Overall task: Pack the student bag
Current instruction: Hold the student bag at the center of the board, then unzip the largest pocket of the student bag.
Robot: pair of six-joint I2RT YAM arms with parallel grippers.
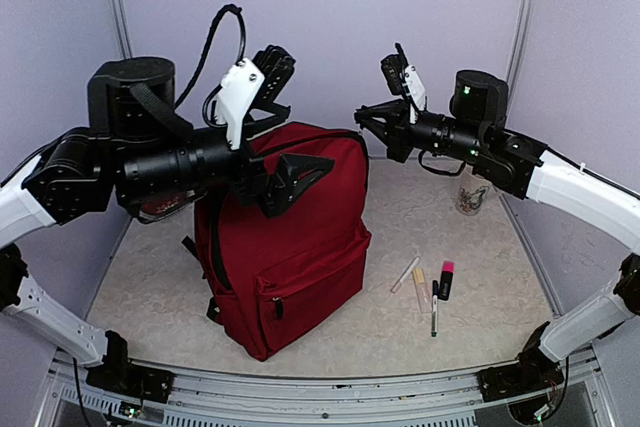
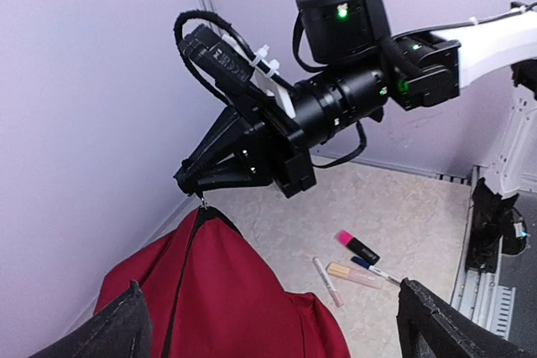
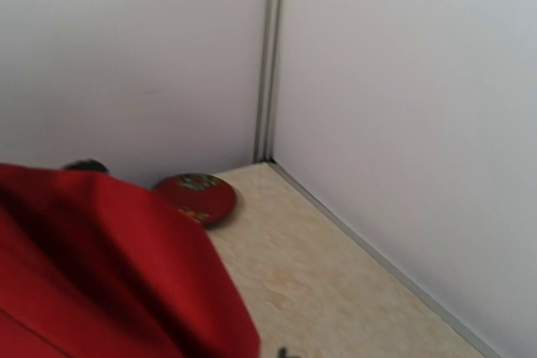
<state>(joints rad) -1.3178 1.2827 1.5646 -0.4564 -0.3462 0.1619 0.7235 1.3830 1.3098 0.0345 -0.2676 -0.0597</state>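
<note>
Four pens and one jar sit right of the bag. Left fingers apart; right fingers clamp its zip pull.

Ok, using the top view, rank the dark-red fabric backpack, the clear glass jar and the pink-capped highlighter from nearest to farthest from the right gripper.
1. Dark-red fabric backpack, centre-left, its peak at the right gripper.
2. Clear glass jar, by the right wall.
3. Pink-capped highlighter, front right, farthest.
</note>
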